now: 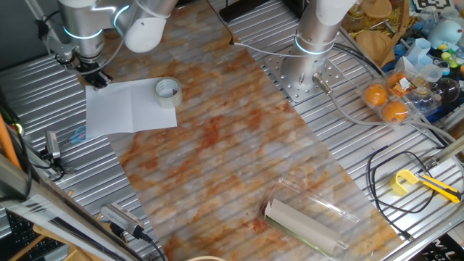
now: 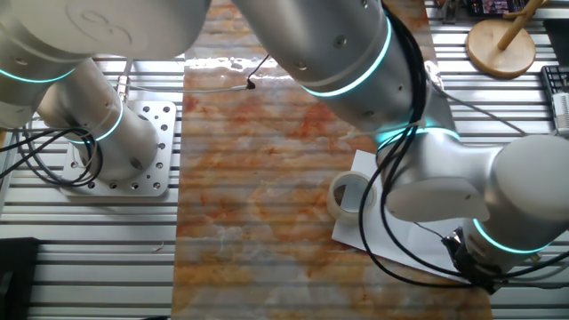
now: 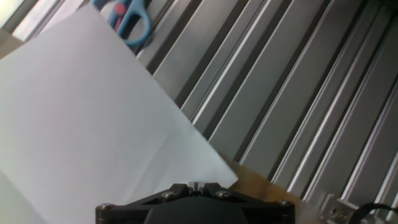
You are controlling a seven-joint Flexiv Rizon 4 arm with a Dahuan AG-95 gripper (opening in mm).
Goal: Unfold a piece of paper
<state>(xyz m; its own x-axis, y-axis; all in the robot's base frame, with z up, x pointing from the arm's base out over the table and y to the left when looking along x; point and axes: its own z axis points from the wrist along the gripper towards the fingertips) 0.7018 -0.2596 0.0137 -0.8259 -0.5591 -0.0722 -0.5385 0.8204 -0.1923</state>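
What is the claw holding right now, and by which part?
It cannot be told for sure. The claw sits at the far corner of the paper, but no view shows clearly whether its fingertips pinch it, so a grip on that corner isn't confirmed.

No text, label, brand, number or sign can be read in any view.

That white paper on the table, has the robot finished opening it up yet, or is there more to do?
It looks mostly done: the piece of paper lies spread flat with its centre crease showing. A tape roll sits on its far edge. The gripper is at the sheet's corner; whether it grips the sheet is not visible. What seems left is to let go and pull away, if it has not already.
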